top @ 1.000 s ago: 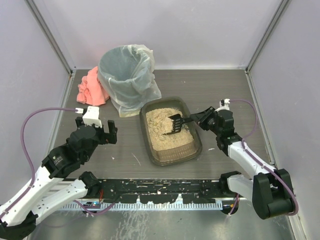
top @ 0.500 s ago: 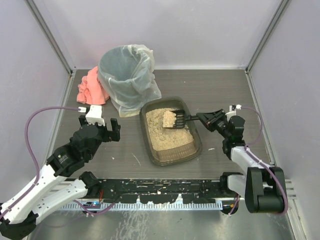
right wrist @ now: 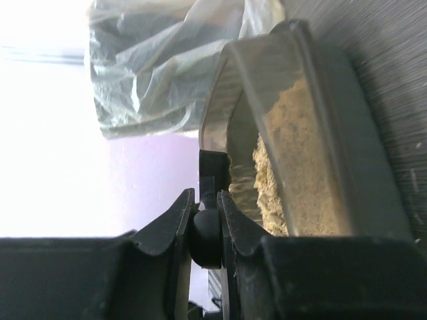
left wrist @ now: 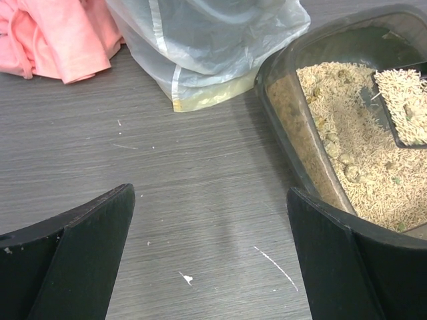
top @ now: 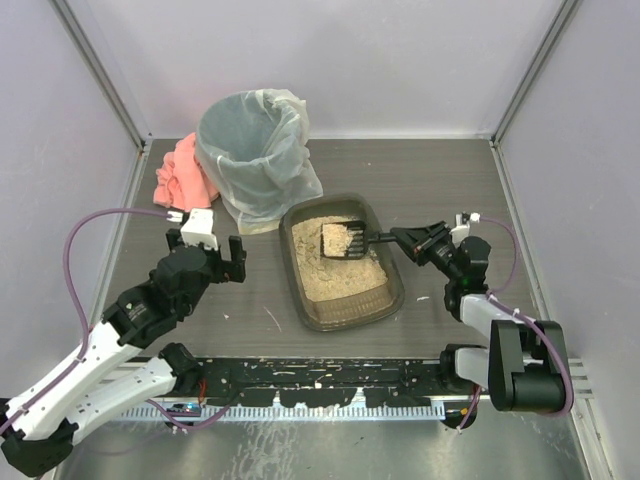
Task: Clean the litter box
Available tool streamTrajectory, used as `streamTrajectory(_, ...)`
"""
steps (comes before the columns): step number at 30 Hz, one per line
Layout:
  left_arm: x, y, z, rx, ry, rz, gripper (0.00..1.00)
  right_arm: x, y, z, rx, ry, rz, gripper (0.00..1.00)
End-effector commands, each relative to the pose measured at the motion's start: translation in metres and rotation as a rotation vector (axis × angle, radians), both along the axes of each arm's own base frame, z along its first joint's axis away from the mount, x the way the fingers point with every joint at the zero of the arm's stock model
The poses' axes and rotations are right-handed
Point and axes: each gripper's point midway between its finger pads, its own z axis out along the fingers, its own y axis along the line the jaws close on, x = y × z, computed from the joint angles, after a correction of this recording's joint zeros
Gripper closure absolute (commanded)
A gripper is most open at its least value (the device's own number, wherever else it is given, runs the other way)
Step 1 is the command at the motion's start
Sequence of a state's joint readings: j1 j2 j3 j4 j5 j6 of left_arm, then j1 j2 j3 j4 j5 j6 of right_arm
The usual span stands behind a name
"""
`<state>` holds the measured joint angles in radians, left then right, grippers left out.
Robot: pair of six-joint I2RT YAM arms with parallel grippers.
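My right gripper (top: 400, 238) is clamped on the handle of the one black scoop (top: 342, 240). The scoop's slotted head carries a load of beige litter over the far half of the litter box (top: 350, 318). I count one box, sitting mid-table. My left gripper (left wrist: 210, 193) has its two fingers spread wide with nothing between them, over the bare table (top: 440, 180) at nine o'clock of the box. One bin (top: 250, 140) with a whitish liner stands just beside the box at eleven o'clock. One pink cloth (top: 180, 172) lies against the bin at nine o'clock.
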<state>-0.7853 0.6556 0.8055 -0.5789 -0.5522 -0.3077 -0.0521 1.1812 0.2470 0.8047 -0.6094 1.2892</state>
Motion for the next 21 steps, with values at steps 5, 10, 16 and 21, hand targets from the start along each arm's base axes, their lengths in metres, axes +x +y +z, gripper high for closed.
streamTrajectory(5, 0.004, -0.008, 0.008, -0.009, 0.012, -0.01, 0.02, -0.007, 0.014, 0.031, -0.007, -0.142, 0.086, 0.99)
streamTrajectory(10, -0.005, -0.005, 0.009, 0.035, 0.039, -0.056, 0.02, -0.003, -0.001, 0.028, 0.017, -0.128, 0.018, 0.99)
streamTrajectory(16, -0.013, 0.005, 0.003, 0.057, 0.054, -0.045, 0.02, -0.001, -0.003, 0.026, 0.039, -0.116, -0.025, 0.99)
streamTrajectory(21, -0.02, 0.016, -0.011, 0.105, 0.097, -0.03, 0.02, 0.0, -0.011, 0.024, 0.052, -0.113, -0.068, 0.99)
